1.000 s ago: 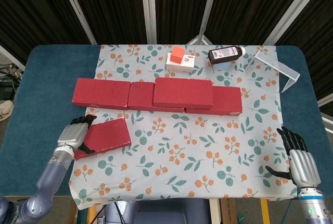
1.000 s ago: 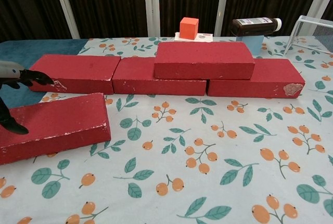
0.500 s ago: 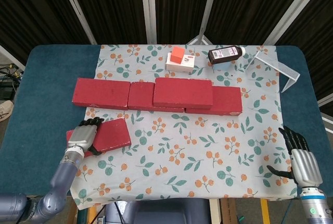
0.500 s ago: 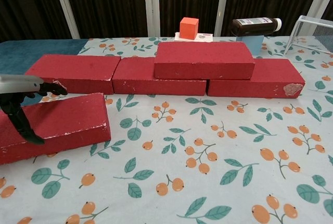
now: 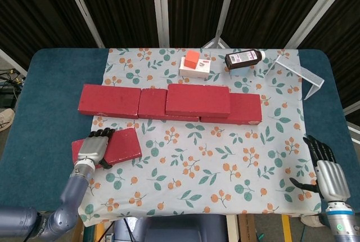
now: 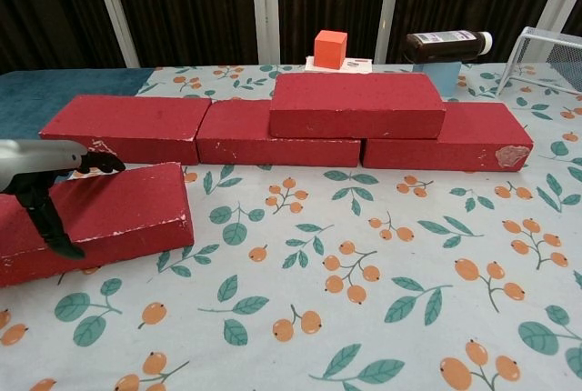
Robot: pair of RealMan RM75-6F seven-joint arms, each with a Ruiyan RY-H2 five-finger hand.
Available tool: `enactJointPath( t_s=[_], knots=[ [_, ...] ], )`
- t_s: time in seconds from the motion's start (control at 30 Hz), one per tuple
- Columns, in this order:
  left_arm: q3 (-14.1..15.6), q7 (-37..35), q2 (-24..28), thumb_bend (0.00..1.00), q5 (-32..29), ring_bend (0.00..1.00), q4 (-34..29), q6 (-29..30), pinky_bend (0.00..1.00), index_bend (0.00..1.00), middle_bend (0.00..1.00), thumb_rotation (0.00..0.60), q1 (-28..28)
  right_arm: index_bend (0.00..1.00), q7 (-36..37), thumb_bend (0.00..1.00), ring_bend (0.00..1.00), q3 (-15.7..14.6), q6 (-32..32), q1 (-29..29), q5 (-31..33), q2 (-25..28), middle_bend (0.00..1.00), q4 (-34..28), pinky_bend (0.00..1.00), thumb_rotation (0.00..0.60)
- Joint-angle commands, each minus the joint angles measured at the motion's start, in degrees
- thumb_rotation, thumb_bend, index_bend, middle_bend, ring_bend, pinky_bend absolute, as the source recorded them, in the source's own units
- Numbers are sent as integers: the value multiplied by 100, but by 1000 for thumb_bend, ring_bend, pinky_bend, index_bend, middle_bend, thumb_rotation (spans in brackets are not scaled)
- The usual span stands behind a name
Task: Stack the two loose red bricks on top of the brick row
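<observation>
Where it lies flat, loose red brick [image 5: 115, 147], chipped pale edges.

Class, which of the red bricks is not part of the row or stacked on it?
The loose brick at the front left, under the left hand. It lies alone on the cloth, apart from the row.

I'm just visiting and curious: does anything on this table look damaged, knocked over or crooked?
A few things. The right brick of the row has a pale chipped corner. The dark bottle lies on its side at the back. The loose brick under the left hand sits askew to the row.
</observation>
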Motion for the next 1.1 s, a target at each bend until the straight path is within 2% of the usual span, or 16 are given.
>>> enactJointPath(
  t_s=[0.03, 0.33, 0.73, 0.87, 1.03, 1.1],
  knots=[
    [29, 67, -68, 0, 32, 0, 38, 92, 9, 0, 0, 600, -20, 0, -4, 54, 0, 10, -19, -3, -1, -5, 10, 7, 0, 600],
    [91, 297, -239, 0, 69, 0, 117, 304, 18, 10, 27, 600, -70, 0, -20, 54, 0, 61, -60, -23, 37, -8, 11, 12, 0, 600],
    [77, 523, -388, 0, 90, 0, 164, 518, 56, 166, 152, 600, -93, 0, -24, 54, 0, 113, -88, -63, 31, 0, 11, 7, 0, 600],
    [82, 557, -419, 6, 172, 18, 186, 605, 134, 211, 198, 600, -74, 0, -23, 55, 0, 121, -94, -73, 8, 5, 10, -4, 0, 600],
    [144, 610, -501, 33, 466, 144, 288, 836, 269, 254, 240, 600, -19, 0, -12, 54, 0, 130, -140, -71, 2, 6, 10, -5, 0, 600],
    [147, 569, -517, 35, 558, 170, 309, 871, 290, 264, 254, 600, 25, 0, -24, 54, 0, 136, -149, -71, 3, 3, 11, -4, 0, 600]
  ],
)
